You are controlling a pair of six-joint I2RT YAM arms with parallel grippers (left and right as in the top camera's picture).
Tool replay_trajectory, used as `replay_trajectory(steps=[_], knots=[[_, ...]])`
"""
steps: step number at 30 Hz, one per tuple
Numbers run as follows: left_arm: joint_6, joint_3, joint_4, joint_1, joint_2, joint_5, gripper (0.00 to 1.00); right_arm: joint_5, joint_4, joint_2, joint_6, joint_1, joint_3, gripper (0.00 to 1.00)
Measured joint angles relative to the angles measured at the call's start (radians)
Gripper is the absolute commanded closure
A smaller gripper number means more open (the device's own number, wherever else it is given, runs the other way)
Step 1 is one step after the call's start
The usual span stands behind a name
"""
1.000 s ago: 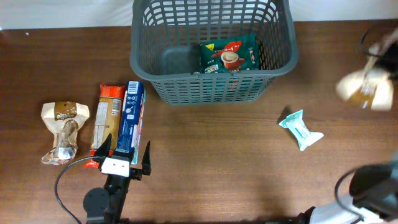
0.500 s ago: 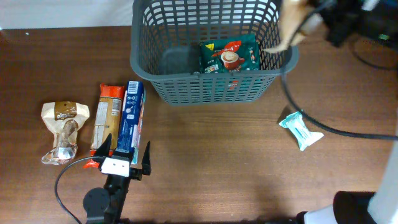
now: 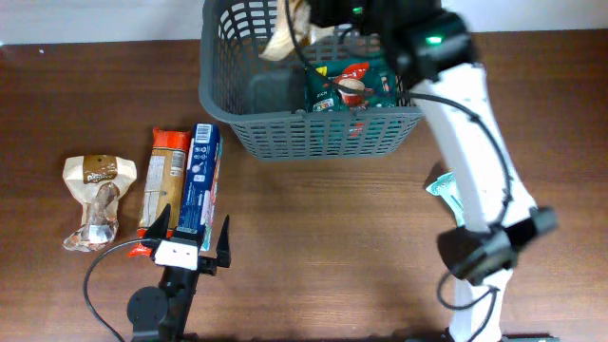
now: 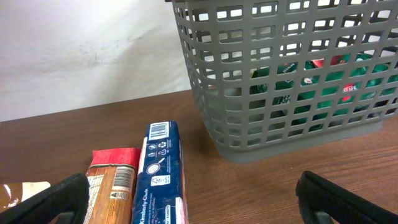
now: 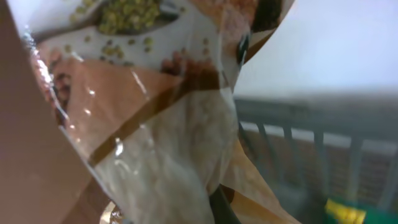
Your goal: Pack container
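The dark grey slotted container (image 3: pixel 323 128) stands at the far middle of the table, with a green snack packet (image 3: pixel 353 84) inside. My right gripper (image 3: pixel 318 21) is shut on a beige and brown snack packet (image 3: pixel 285 40) and holds it above the container's left half. That packet fills the right wrist view (image 5: pixel 155 118), with the container wall (image 5: pixel 311 134) behind it. My left gripper (image 3: pixel 192 249) is open and empty near the front edge, just before a blue packet (image 3: pixel 199 176) and an orange packet (image 3: pixel 163 180). The left wrist view shows the blue packet (image 4: pixel 158 168) and the container (image 4: pixel 280 93).
A clear bag of brown snacks (image 3: pixel 95 199) lies at the far left. A teal packet (image 3: pixel 459 198) lies right of the container, partly under my right arm (image 3: pixel 475 142). A black cable (image 3: pixel 100 285) loops by the left arm's base.
My right arm has swung from the table's right edge leftward to above the container, carrying the beige packet. The left arm and the packets on the table have not moved.
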Motion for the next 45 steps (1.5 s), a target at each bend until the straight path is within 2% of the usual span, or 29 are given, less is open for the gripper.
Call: replay_trajectory(steps=[6,20,22,23,27,31,37,42,45], knots=[[0.0,0.0,0.0,0.0,0.0,0.0,0.01,0.136,-0.023,0.086,0.154,0.06,-0.006,0.96],[0.0,0.0,0.0,0.0,0.0,0.0,0.01,0.198,-0.175,0.237,0.209,0.105,-0.007,0.96],[0.0,0.0,0.0,0.0,0.0,0.0,0.01,0.203,-0.191,0.242,0.21,0.105,-0.008,0.64],[0.0,0.0,0.0,0.0,0.0,0.0,0.01,0.204,-0.196,0.242,0.21,0.105,-0.008,0.56],[0.0,0.0,0.0,0.0,0.0,0.0,0.01,0.204,-0.191,0.242,0.208,0.105,-0.007,0.49],[0.0,0.0,0.0,0.0,0.0,0.0,0.01,0.204,-0.191,0.231,0.165,0.099,-0.007,0.47],[0.0,0.0,0.0,0.0,0.0,0.0,0.01,0.213,-0.211,0.085,0.031,0.06,-0.008,0.47],[0.0,0.0,0.0,0.0,0.0,0.0,0.01,0.308,-0.252,-0.177,-0.096,-0.034,-0.008,0.44],[0.0,0.0,0.0,0.0,0.0,0.0,0.01,0.412,-0.29,-0.35,-0.147,-0.15,0.006,0.41]])
